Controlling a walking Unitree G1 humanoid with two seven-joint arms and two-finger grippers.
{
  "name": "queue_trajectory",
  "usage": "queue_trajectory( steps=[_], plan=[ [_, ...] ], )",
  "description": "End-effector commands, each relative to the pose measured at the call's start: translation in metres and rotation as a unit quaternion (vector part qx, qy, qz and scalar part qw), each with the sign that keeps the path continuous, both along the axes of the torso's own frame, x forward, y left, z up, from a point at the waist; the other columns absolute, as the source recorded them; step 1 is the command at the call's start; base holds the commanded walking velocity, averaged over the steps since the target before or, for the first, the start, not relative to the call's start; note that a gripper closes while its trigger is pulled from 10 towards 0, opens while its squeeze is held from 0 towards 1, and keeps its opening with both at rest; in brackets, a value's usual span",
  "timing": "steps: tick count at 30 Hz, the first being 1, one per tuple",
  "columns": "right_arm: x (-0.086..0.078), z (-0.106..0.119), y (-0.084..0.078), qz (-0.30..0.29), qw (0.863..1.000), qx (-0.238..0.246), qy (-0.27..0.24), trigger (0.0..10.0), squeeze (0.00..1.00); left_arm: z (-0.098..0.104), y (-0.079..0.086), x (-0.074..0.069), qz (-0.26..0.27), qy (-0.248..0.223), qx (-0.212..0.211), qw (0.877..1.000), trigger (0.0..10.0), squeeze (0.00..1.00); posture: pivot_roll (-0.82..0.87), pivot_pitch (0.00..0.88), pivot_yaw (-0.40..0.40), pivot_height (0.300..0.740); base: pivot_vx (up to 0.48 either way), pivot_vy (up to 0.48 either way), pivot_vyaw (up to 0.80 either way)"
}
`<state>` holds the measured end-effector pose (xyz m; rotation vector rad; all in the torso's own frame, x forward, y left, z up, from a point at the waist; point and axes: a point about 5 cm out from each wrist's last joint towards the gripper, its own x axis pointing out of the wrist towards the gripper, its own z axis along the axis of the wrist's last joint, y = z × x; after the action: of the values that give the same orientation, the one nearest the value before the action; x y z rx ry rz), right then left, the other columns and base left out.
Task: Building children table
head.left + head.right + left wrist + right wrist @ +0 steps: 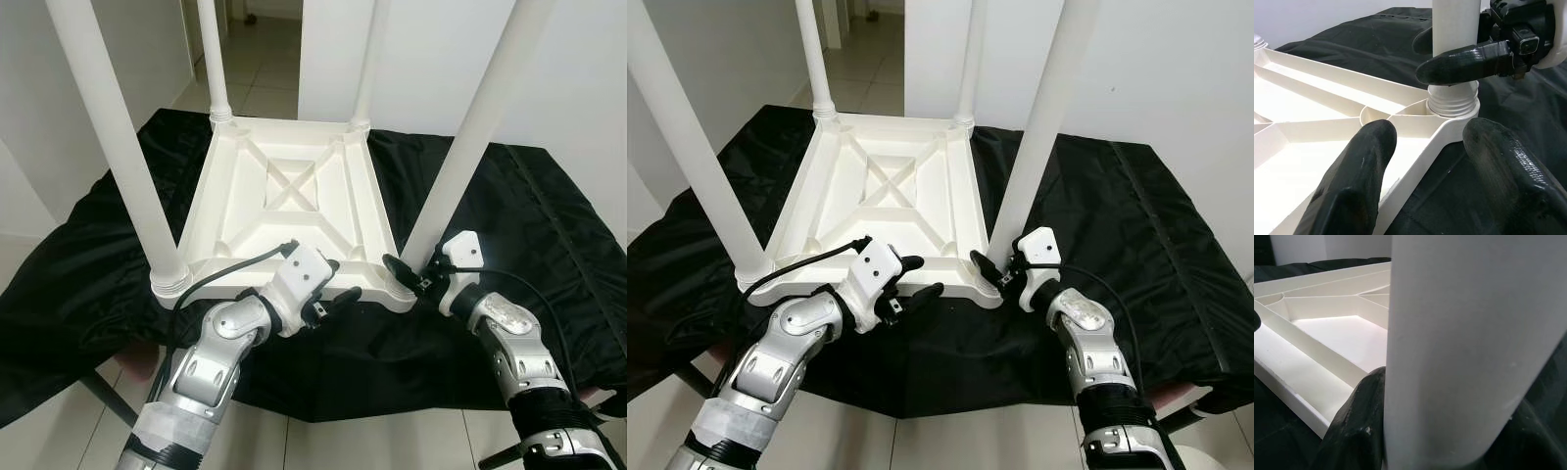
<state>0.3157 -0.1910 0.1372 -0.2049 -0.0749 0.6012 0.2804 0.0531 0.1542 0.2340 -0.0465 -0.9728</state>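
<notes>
A white children table [294, 201] is placed upside down on a black cloth [509, 225], and its four legs are pointed upward. The near right leg [470, 137] is screwed into the near right corner of the tabletop. This leg is gripped just above its threaded base by the right gripper [409, 274], with one black finger on each side of it. The left gripper [328, 294] is seen at the near edge of the tabletop, to the left of that corner. Its fingers [1356, 181] are spread wide, and the rim lies between them.
</notes>
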Motion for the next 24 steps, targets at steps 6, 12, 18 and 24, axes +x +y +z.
queue_trajectory(
  steps=[6,12,18,24],
  plan=[
    [-0.005,-0.012,-0.007,-0.004,1.000,-0.015,0.017,4.6,0.00,-0.003,-0.002,-0.003,-0.014,0.013,0.003,1.000,10.0,0.00,0.01,0.000,-0.021,0.740,0.000,0.000,0.00],
    [-0.005,-0.010,-0.005,-0.024,0.999,0.015,0.019,10.0,0.00,-0.001,-0.003,-0.002,-0.012,0.014,-0.001,1.000,10.0,0.00,0.00,0.000,-0.014,0.740,0.000,0.000,0.00],
    [-0.007,-0.013,0.000,-0.113,0.993,0.030,0.023,10.0,0.00,-0.002,-0.006,-0.004,-0.015,0.018,-0.004,1.000,10.0,0.00,-0.02,0.001,-0.018,0.740,0.000,0.000,0.00],
    [-0.018,-0.016,0.010,-0.193,0.978,0.075,0.027,10.0,0.00,-0.006,-0.008,-0.009,-0.016,0.029,-0.009,0.999,10.0,0.00,-0.03,0.016,-0.025,0.740,0.000,0.000,0.00]
  ],
)
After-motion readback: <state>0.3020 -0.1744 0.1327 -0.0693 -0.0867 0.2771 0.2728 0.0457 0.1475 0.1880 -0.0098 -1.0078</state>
